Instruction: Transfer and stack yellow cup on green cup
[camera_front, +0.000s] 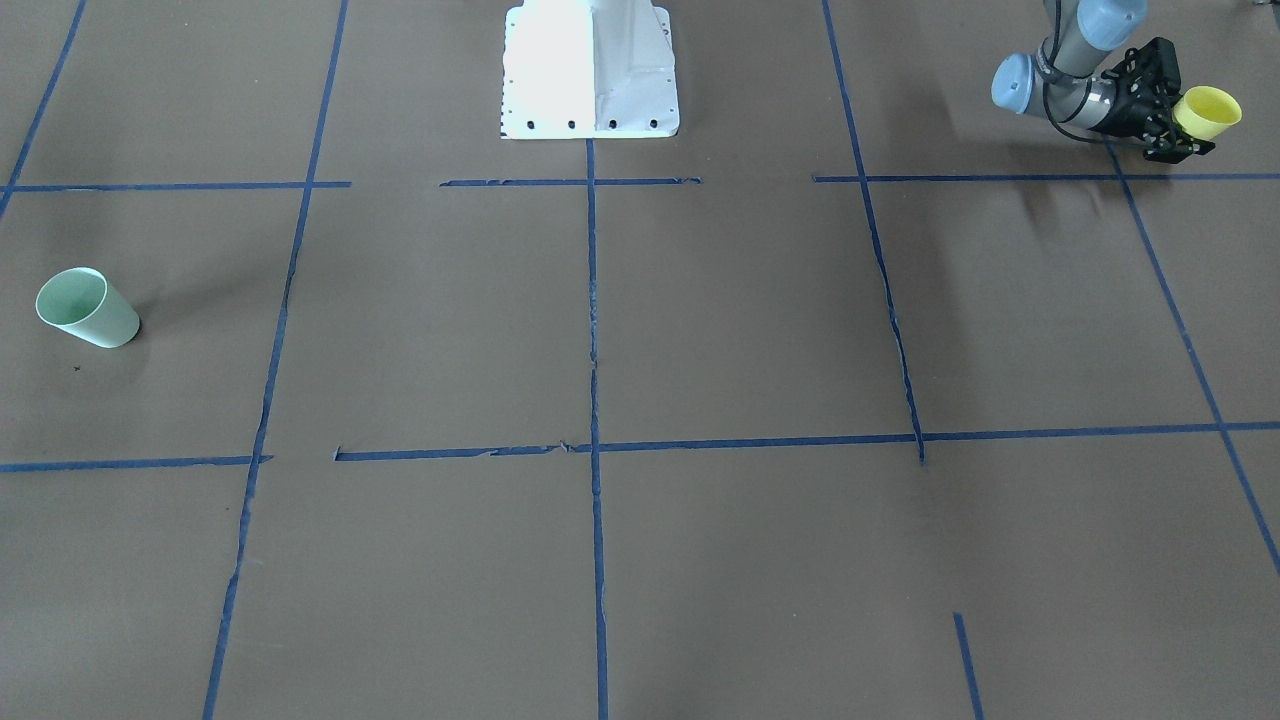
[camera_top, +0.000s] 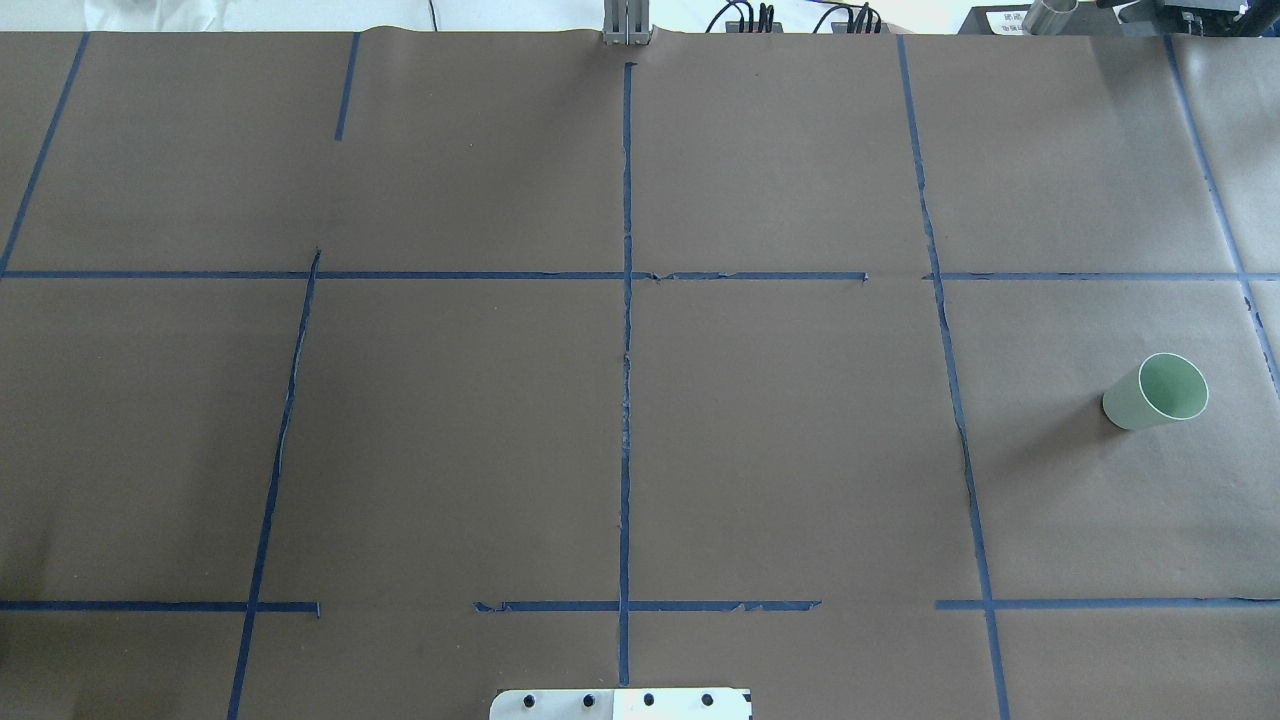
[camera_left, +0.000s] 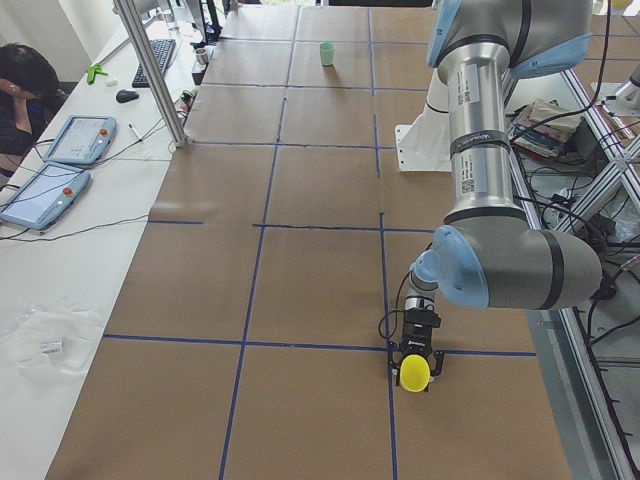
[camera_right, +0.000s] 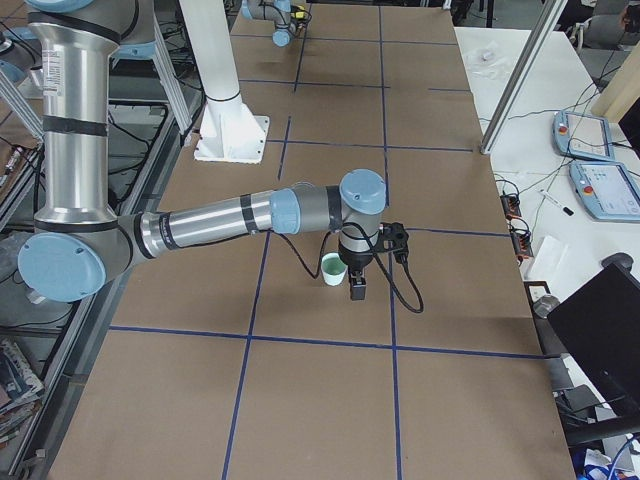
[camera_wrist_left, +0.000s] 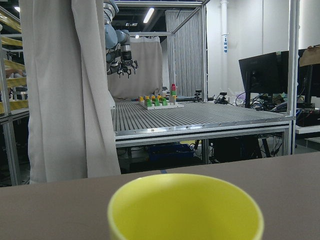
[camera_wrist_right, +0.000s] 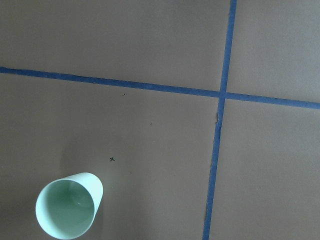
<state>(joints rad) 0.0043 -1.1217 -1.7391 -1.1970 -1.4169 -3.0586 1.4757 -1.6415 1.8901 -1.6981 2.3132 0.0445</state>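
The yellow cup (camera_front: 1208, 112) is held upright in my left gripper (camera_front: 1182, 128), which is shut on its lower part, at the table end on my left. In the exterior left view the yellow cup (camera_left: 414, 373) hangs just above the paper, mouth toward the camera. Its rim fills the bottom of the left wrist view (camera_wrist_left: 185, 205). The green cup (camera_front: 88, 307) stands upright and alone at the other end, also seen overhead (camera_top: 1155, 392) and in the right wrist view (camera_wrist_right: 67, 207). My right gripper (camera_right: 357, 288) shows only in the exterior right view, beside the green cup (camera_right: 333, 268); it is open.
Brown paper with blue tape lines (camera_front: 592, 300) covers the table. The white robot base (camera_front: 590, 70) stands at the middle of the robot side. An operator (camera_left: 25, 85), tablets and a metal post (camera_left: 155, 70) are along the far side.
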